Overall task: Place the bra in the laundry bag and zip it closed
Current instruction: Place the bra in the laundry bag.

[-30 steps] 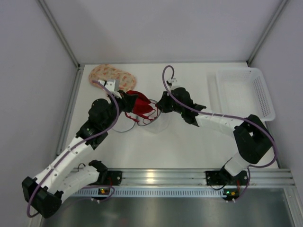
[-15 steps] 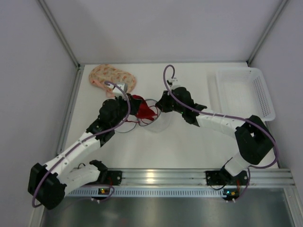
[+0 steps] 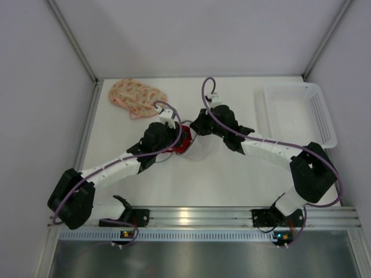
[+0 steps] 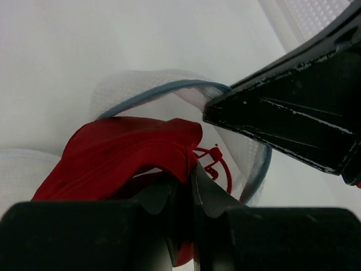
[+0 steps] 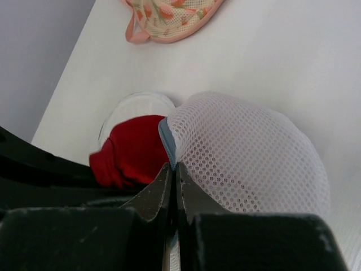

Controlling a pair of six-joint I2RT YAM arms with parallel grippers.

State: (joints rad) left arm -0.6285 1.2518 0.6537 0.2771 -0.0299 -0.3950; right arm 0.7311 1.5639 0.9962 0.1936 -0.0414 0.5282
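Observation:
The red bra point(image 4: 121, 155) is pinched in my left gripper point(image 4: 189, 175), which is shut on it at the open mouth of the white mesh laundry bag point(image 4: 248, 152). In the top view the bra point(image 3: 181, 143) sits at the bag's point(image 3: 200, 149) left side, under my left gripper point(image 3: 175, 134). My right gripper point(image 5: 172, 169) is shut on the bag's blue-edged rim point(image 5: 166, 141) and holds it up; the mesh dome point(image 5: 248, 164) bulges to its right. In the top view my right gripper point(image 3: 195, 128) is at the bag's far edge.
A second mesh bag point(image 3: 134, 97), peach with a floral print, lies at the back left; it also shows in the right wrist view point(image 5: 172, 17). A white plastic basket point(image 3: 298, 113) stands at the back right. Grey walls enclose the table.
My left arm has moved down and slightly right, lowering the red bra at the bag's mouth. The right gripper has stayed on the rim.

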